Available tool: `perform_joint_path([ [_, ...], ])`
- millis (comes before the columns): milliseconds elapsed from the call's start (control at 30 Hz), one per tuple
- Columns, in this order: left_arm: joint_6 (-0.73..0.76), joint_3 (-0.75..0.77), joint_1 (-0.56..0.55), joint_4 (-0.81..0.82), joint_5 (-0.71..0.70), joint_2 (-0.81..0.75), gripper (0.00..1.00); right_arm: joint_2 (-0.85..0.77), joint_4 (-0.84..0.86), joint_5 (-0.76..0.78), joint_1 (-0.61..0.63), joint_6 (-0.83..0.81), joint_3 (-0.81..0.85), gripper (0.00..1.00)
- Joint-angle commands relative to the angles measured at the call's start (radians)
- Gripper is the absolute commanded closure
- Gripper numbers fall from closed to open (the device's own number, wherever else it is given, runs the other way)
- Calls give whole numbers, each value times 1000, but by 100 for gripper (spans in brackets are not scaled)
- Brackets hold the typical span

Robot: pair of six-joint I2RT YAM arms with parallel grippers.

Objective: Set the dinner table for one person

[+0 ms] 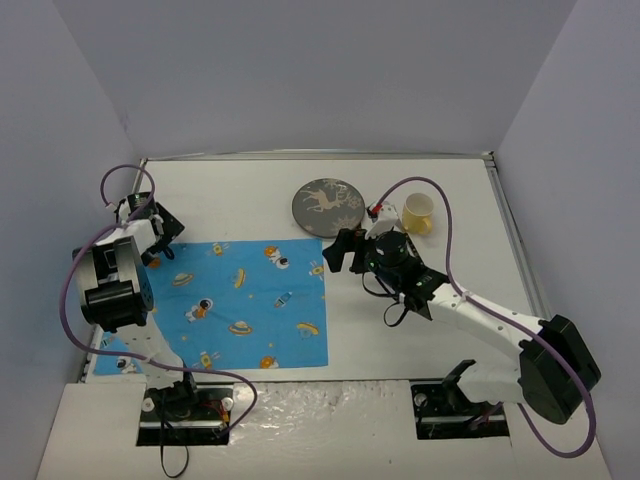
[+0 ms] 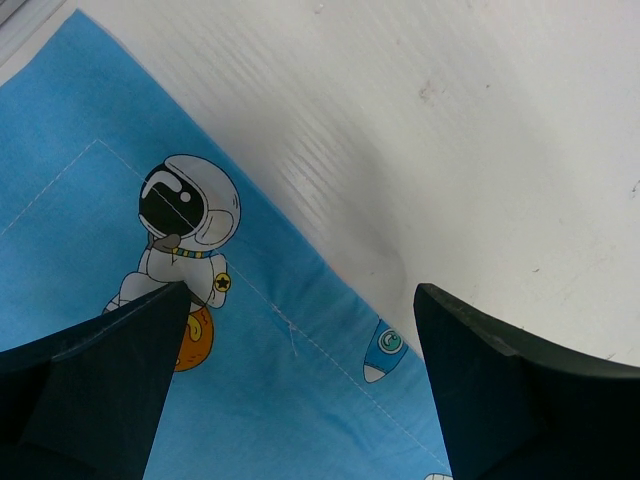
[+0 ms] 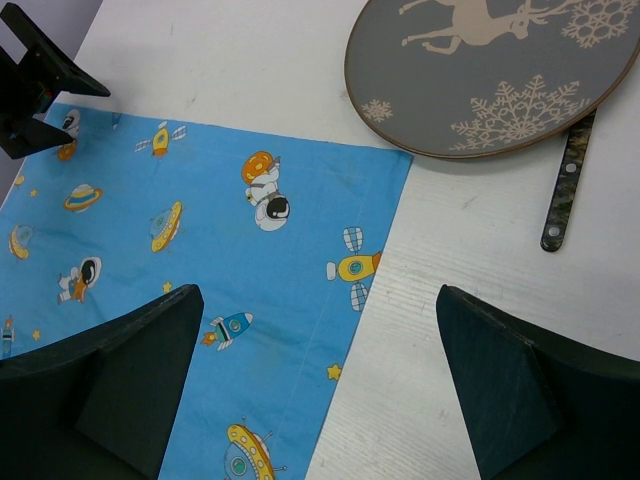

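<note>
So the white bench point(image 1: 430, 180) fills pretty much the whole view, with a blue space-print mat point(image 1: 240, 300) lying on its near left part and a gray reindeer plate point(image 1: 327, 207) plus a yellow cup point(image 1: 418, 212) further back. Left hand point(image 2: 300, 290) hangs over the mat's far left corner, fingers wide apart, nothing in them. Right hand point(image 3: 320, 290) is the same deal over the mat's right edge, near the plate.

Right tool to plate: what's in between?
Right wrist view: only a corner of the blue placemat and bare dinner table lie between the right tool and the plate. A utensil handle sticks out by the plate's rim, off to one side.
</note>
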Motion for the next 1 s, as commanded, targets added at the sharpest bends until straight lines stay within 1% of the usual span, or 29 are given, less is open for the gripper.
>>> perform_joint_path([
  [0, -18, 35, 7, 0, 30, -13, 8, -7, 76, 34, -6, 13, 7, 0],
  [100, -18, 45, 7, -37, 28, -77, 8, -16, 64, 46, -9, 31, 15, 0],
  [200, -11, 80, 7, -108, 16, -162, 6, -28, 56, 70, -15, 72, 20, 0],
  [333, 26, 131, 6, -213, 22, -316, 3, -17, 47, 67, -42, 156, 39, 0],
  [467, 88, 109, -15, -262, 36, -503, 3, 56, 37, 56, -58, 232, 76, 0],
  [633, 242, -4, -129, -292, -18, -696, 3, 169, 10, 28, -89, 313, 131, 0],
  [700, 311, -37, -192, -297, -49, -792, 3, 224, 21, 10, -105, 358, 148, 0],
  [767, 355, -59, -258, -310, -52, -851, 3, 267, 53, 10, -112, 389, 160, 0],
  [833, 371, -65, -313, -336, -39, -886, 3, 291, 92, 10, -120, 412, 154, 2],
  [900, 380, -76, -332, -357, -26, -906, 3, 326, 153, 10, -127, 453, 150, 4],
  [967, 391, -99, -348, -344, -21, -925, 3, 363, 183, 10, -135, 470, 155, 6],
])
